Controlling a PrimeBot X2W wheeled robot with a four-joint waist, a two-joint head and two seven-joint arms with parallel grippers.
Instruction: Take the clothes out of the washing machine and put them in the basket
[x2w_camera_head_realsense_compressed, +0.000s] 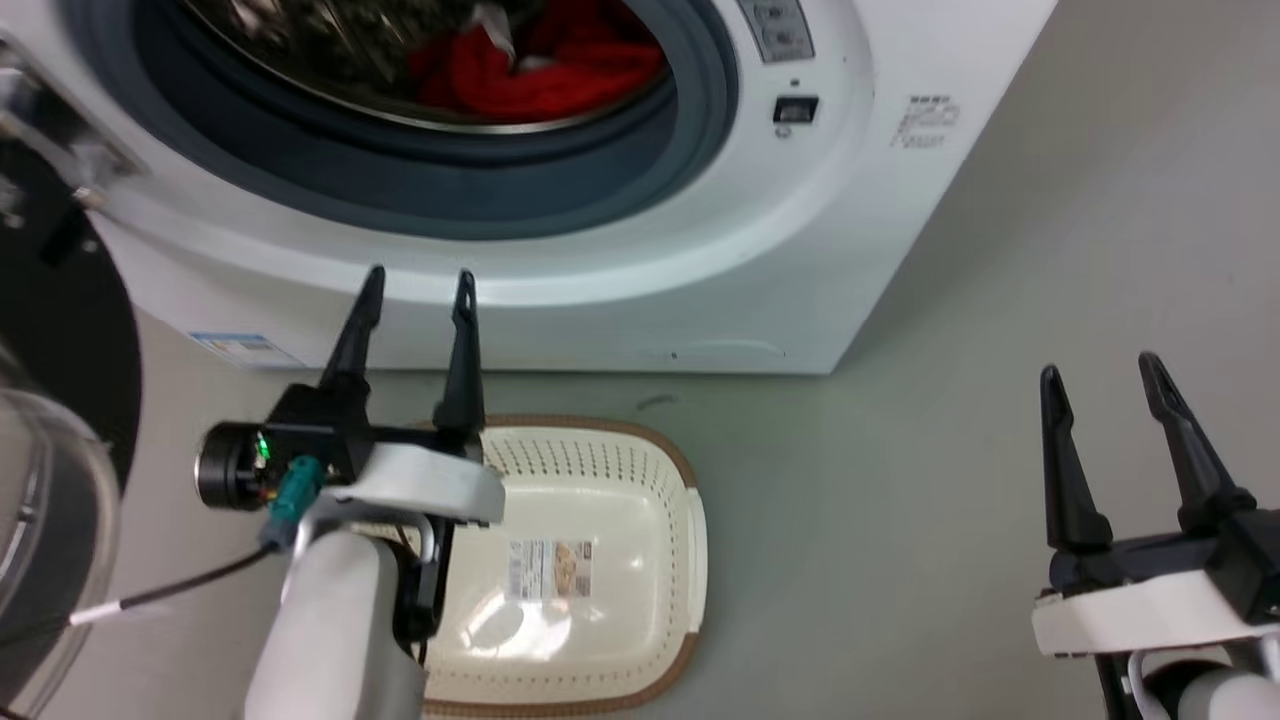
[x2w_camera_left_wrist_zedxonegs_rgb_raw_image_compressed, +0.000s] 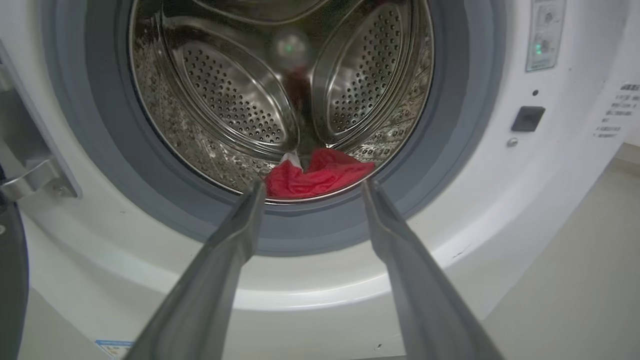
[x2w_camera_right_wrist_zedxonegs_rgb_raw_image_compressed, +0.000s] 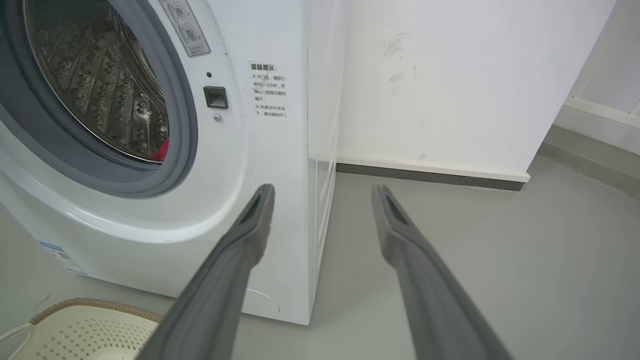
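Looking past your left gripper, you see its fingers apart, red clothes beyond their tips inside the washing machine. Your right gripper is spread too; the basket sits beneath the left fingers.

Floor: smooth grey-green, matte, soft glare patches. Head view.

Washing machine stands directly on it at 12 o'clock, white base flat against the floor, right front corner at about 1 o'clock.

Basket sits on the floor at 6 to 7 o'clock from the machine's front, upright, near but not touching; a narrow strip of floor runs between them. Paper label flat on the basket bottom.

Small dark scuff on that strip, just off the basket's far rim.

Bare floor from 2 to 5 o'clock.
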